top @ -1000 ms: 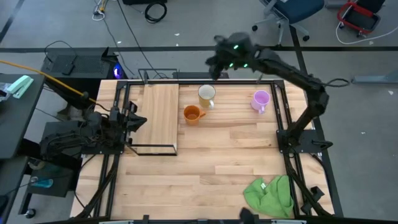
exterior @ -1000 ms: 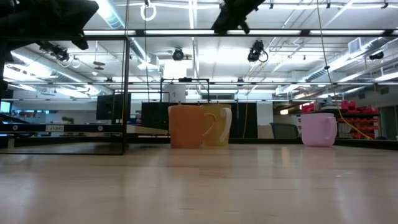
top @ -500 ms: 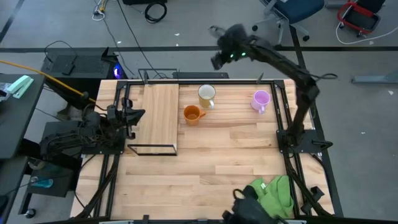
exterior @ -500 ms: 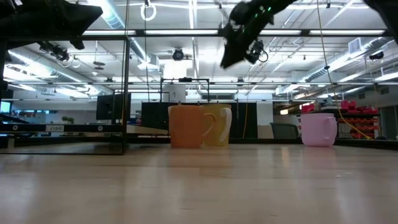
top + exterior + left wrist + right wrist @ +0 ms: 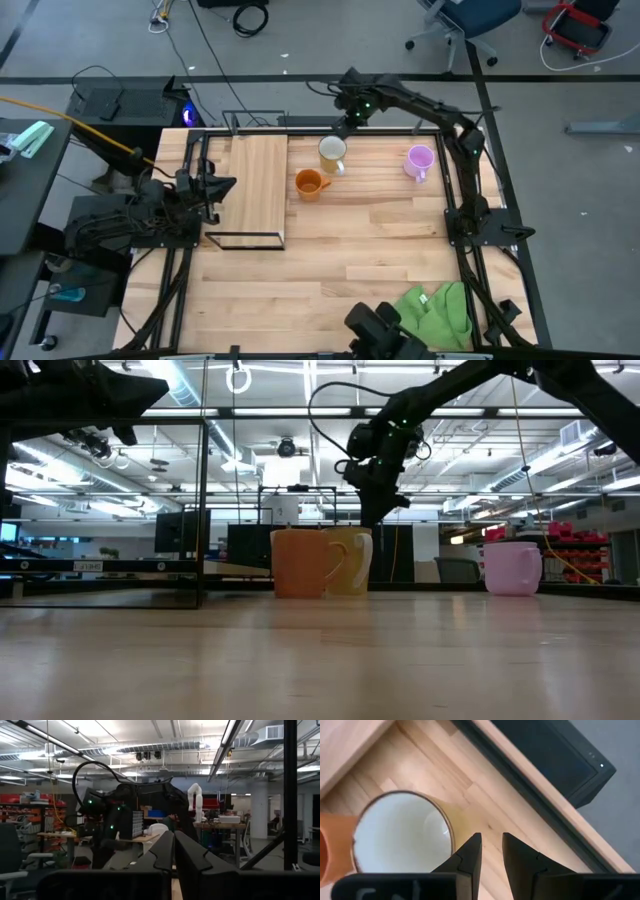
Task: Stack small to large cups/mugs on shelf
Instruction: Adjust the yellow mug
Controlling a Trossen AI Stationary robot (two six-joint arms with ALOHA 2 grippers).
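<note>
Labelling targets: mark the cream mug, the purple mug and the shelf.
cream mug [image 5: 331,150], high view, inside of the open mouth
purple mug [image 5: 419,158], high view, inside of the open mouth
shelf [image 5: 258,185], high view, middle of the wood plank

A: Report on the table-level camera, please.

B: An orange mug [image 5: 303,563] stands on the tabletop [image 5: 320,660], handle turned toward a pale yellow mug [image 5: 352,561] that sits partly behind it, the two overlapping. A light purple mug [image 5: 512,568] stands well apart, toward the tabletop's right edge.

A: Any arm in frame?

B: One dark arm comes in from the upper right. Its gripper [image 5: 372,510] hangs just above the pale yellow mug (finger spacing cannot be made out from here).

A: The left side?

B: A black wire frame [image 5: 203,500] rises there, with dark machinery at the upper left corner.
</note>
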